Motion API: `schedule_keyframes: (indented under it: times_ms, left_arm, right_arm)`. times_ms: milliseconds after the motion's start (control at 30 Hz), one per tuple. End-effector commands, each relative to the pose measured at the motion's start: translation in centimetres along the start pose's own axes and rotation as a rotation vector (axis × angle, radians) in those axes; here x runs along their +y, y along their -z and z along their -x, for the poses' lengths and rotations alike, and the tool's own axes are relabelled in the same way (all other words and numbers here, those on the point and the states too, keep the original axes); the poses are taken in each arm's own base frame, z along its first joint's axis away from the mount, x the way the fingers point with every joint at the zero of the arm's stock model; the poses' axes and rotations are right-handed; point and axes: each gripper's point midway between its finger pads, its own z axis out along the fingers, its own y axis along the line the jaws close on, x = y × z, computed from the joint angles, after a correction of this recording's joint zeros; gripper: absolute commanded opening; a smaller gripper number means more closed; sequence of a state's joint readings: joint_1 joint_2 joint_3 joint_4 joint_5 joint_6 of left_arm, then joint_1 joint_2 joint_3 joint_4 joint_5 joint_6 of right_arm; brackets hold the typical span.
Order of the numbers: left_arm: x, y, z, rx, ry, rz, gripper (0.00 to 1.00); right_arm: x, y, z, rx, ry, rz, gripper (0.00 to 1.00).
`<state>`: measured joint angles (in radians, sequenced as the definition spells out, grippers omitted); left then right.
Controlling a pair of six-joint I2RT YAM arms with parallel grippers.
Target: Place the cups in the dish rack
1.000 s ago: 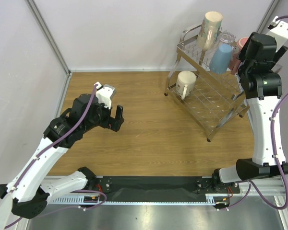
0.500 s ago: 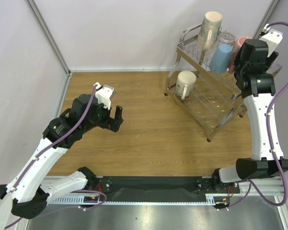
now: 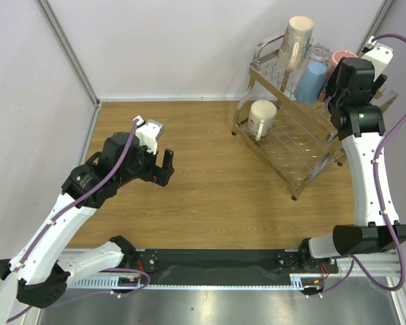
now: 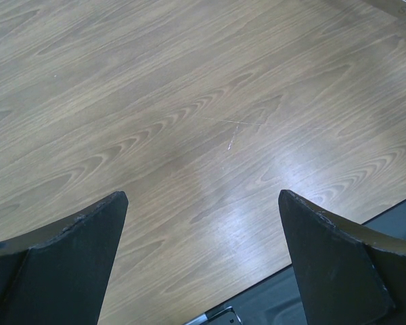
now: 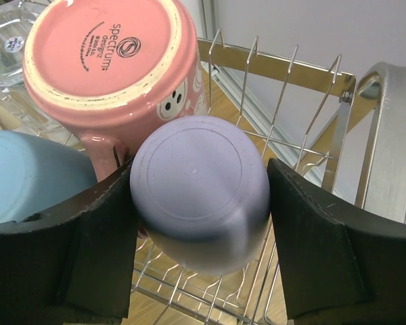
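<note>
**Right arm swings left over the rack's top shelf, tumbler in its grip**

Over the last second the right arm's wrist has swung left and farther over the rack's top shelf, while the left arm has stayed put. The brown wood-grain table [image 3: 210,196] carries the two-tier chrome wire dish rack [image 3: 304,145] at its far right. On the upper shelf sit a tall beige mug [image 3: 296,37], a light-blue tumbler [image 3: 312,82], a clear glass [image 3: 319,53] and a pink ceramic mug [image 5: 101,61]. A white mug [image 3: 262,116] stands upside down at the left end of the lower shelf. The right gripper [image 5: 200,196] is partly closed, its fingers pressing both sides of a round lavender tumbler [image 5: 193,162]. That tumbler is above the upper shelf's wires, just beside the pink mug, its base facing the wrist camera. The left gripper [image 4: 203,198] hangs over bare wood on the near left, spread wide and holding nothing.
</note>
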<state>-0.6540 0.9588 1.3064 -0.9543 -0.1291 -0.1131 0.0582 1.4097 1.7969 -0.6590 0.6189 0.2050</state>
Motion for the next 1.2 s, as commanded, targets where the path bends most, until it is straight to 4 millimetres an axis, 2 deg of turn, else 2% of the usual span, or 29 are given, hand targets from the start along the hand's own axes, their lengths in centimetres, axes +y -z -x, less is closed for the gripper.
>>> schedule_keyframes:
  times_ms: [0,67,100,167,200,267,300,433,633,833,933,1000,1167]
  left_arm:
    - [-0.4,0.9,1.6,-0.040,0.010,-0.023,1.00]
    - [-0.5,1.0,1.8,-0.044,0.012,-0.027,1.00]
    - [-0.6,1.0,1.9,-0.043,0.015,-0.029,1.00]
    - [-0.6,1.1,2.0,-0.043,0.018,-0.031,1.00]
    - [-0.6,1.1,2.0,-0.043,0.023,-0.030,1.00]
    - [-0.7,1.3,2.2,-0.048,0.030,-0.038,1.00]
    - [-0.9,1.3,2.2,-0.045,0.033,-0.042,1.00]
    - [-1.2,1.5,2.4,-0.040,0.050,-0.061,1.00]
    - [-1.7,1.9,2.5,-0.034,0.092,-0.081,1.00]
    - [-2.2,3.5,3.6,-0.077,0.153,-0.106,1.00]
    - [-2.7,4.0,4.4,-0.102,0.193,-0.136,1.00]
    - [-3.0,4.2,5.0,-0.115,0.234,-0.148,1.00]
    - [-4.9,4.7,6.2,-0.139,0.326,-0.250,1.00]
  right_arm:
    - [-0.6,0.6,-0.1,0.003,-0.024,-0.009,0.21]
    - [-0.8,1.0,0.0,-0.002,-0.024,-0.007,0.25]
    - [-1.0,1.1,0.0,-0.001,-0.022,-0.007,0.34]
    - [-1.0,1.5,0.2,-0.002,-0.019,0.006,0.44]
    - [-1.0,1.6,0.2,-0.001,-0.019,0.011,0.58]
    - [-1.2,2.0,0.3,0.000,-0.016,0.017,0.69]
    - [-1.1,2.1,0.3,0.000,-0.013,0.023,0.79]
    - [-1.2,2.6,0.9,-0.014,-0.003,0.038,1.00]
    - [-1.5,3.8,1.8,-0.032,0.003,0.061,1.00]
    - [-1.0,6.5,4.4,-0.068,-0.078,0.142,1.00]
    - [0.6,8.2,4.8,-0.051,-0.070,0.229,1.00]
    - [2.4,9.5,4.2,-0.034,-0.031,0.303,1.00]
    - [7.2,13.7,0.8,0.059,0.056,0.530,1.00]
